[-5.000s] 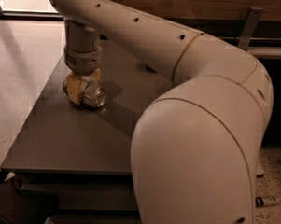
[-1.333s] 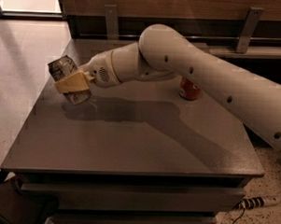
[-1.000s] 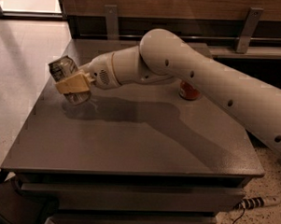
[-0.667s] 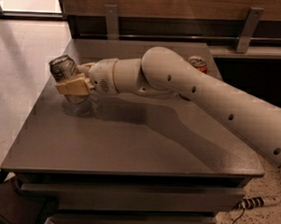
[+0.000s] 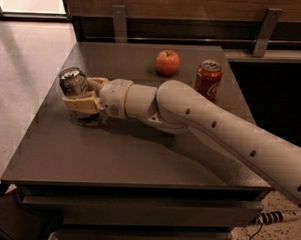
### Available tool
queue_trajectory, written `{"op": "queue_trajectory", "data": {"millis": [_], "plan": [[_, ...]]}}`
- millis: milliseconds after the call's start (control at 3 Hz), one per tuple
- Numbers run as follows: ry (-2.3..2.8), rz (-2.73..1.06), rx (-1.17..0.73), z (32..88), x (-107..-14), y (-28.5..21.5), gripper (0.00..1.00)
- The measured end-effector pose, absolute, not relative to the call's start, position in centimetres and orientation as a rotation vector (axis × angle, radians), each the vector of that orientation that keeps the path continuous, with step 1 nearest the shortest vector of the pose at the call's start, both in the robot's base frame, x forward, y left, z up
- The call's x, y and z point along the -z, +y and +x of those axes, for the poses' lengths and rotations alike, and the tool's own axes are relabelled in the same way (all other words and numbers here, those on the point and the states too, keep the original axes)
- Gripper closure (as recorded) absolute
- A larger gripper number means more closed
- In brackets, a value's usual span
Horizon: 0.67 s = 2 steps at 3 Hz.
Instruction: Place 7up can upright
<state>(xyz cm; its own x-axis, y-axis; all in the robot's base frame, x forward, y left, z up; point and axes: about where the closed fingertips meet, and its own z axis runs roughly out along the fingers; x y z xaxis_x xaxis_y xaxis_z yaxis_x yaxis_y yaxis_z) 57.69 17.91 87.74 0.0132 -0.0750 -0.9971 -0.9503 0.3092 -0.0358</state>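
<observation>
Silvery-grey, with its shiny top facing up and slightly toward the camera, the 7up can (image 5: 72, 81) is at the left side of the dark table (image 5: 113, 160), near the left edge. It stands nearly upright, leaning a little. The pincer (image 5: 77, 93) is closed around it: one tan finger (image 5: 82, 104) crosses the can's lower front, and another shows behind it on the right. The can's base shows below the front finger, but I cannot tell whether the can touches the table; a dark shadow lies just beneath it. From the pincer the cream-coloured arm (image 5: 200, 121) runs rightward, low over the table, and leaves at the lower right corner. Beyond the arm, toward the table's far edge, lies a red apple (image 5: 167, 62). Near it on the right stands a red cola can (image 5: 208, 79), upright, apart from the apple and well apart from the 7up can. A cable (image 5: 266, 217) lies on the speckled floor at the lower right.
</observation>
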Motion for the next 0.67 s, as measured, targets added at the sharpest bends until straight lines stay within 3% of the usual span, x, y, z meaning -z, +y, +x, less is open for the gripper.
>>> {"op": "queue_trajectory", "data": {"millis": [333,667], "plan": [[1.42,-0.95,-0.901,57.08,-85.85,16.6,1.0],[1.429,-0.94,-0.893,56.99,-85.91,16.42,0.76]]}}
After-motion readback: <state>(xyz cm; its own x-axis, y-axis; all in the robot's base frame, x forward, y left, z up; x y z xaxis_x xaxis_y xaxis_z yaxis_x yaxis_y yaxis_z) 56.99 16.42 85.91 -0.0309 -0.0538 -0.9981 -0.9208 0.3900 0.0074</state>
